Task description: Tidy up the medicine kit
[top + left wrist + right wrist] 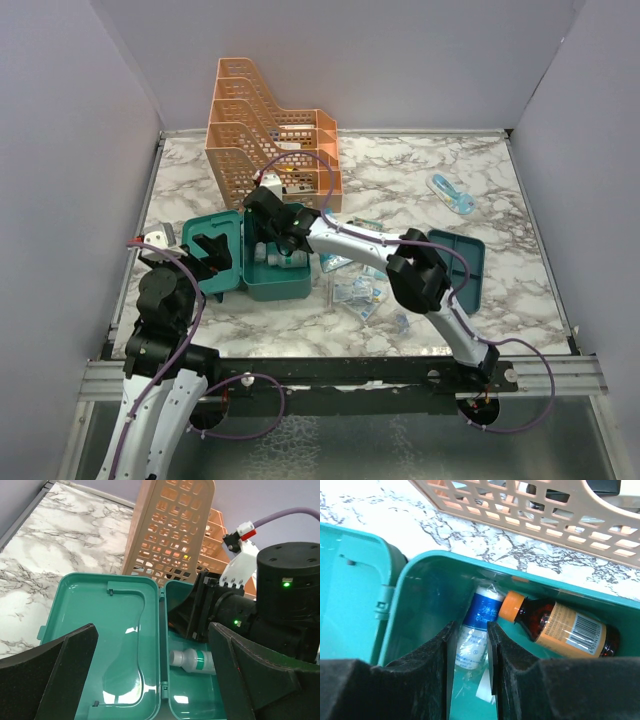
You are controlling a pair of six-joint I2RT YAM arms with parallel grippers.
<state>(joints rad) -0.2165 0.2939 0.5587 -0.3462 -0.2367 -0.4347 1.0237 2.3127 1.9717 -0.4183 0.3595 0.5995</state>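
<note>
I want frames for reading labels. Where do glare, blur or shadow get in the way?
Left wrist: white glare streaks on the lid of the medicine kit. Right wrist: the right claw fills the foreground, dark and soft, yet the barcode on the brown bottle is sharp. Top external: even light, only soft shadows on the table.

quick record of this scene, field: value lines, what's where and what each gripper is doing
medicine kit: open, lid flat to its left
inside kit: brown bottle with orange cap, blue-and-white pack, white green-label bottle
divided tray: out, on the table at right
loose packets: between kit and tray
left gripper: wide open above the lid, empty
right gripper: in the kit, part open astride the blue-and-white pack
</note>
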